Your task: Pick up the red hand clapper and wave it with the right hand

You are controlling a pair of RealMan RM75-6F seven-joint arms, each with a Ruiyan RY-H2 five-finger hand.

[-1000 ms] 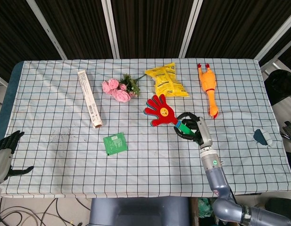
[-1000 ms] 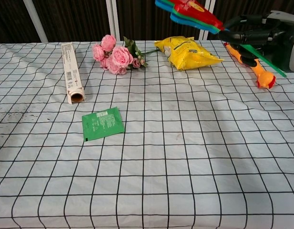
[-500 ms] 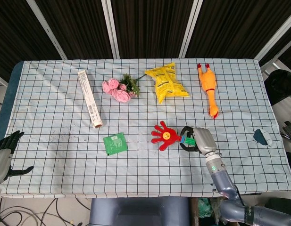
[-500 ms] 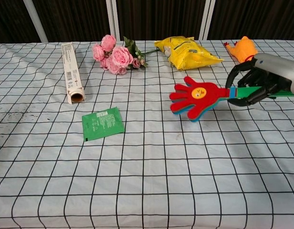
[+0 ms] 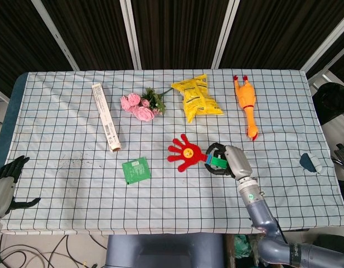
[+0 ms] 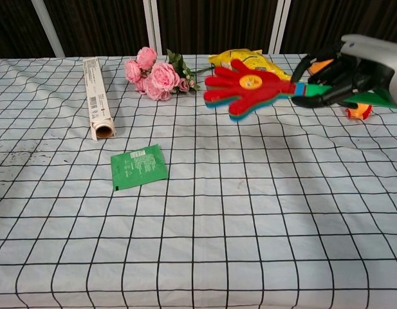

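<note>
The red hand clapper (image 5: pixel 185 153) (image 6: pixel 246 86), with a yellow smiley on its palm and a green handle, hangs in the air above the checked tablecloth (image 5: pixel 160 184). My right hand (image 5: pixel 227 160) (image 6: pixel 349 71) grips its green handle, with the clapper's fingers pointing left. In the chest view the clapper is raised in front of the yellow snack bag (image 6: pixel 233 58). My left hand (image 5: pixel 7 181) rests off the table's front left corner, holding nothing, fingers apart.
A long white box (image 5: pixel 106 117), pink roses (image 5: pixel 139 106), the yellow snack bag (image 5: pixel 197 96) and an orange rubber chicken (image 5: pixel 247 106) lie along the back. A green packet (image 5: pixel 136 170) lies at the front left. A small grey-blue object (image 5: pixel 311 162) sits near the right edge.
The right hand swung the clapper down from high up to low near the cloth, then back up and leftward. The left hand stayed still.
</note>
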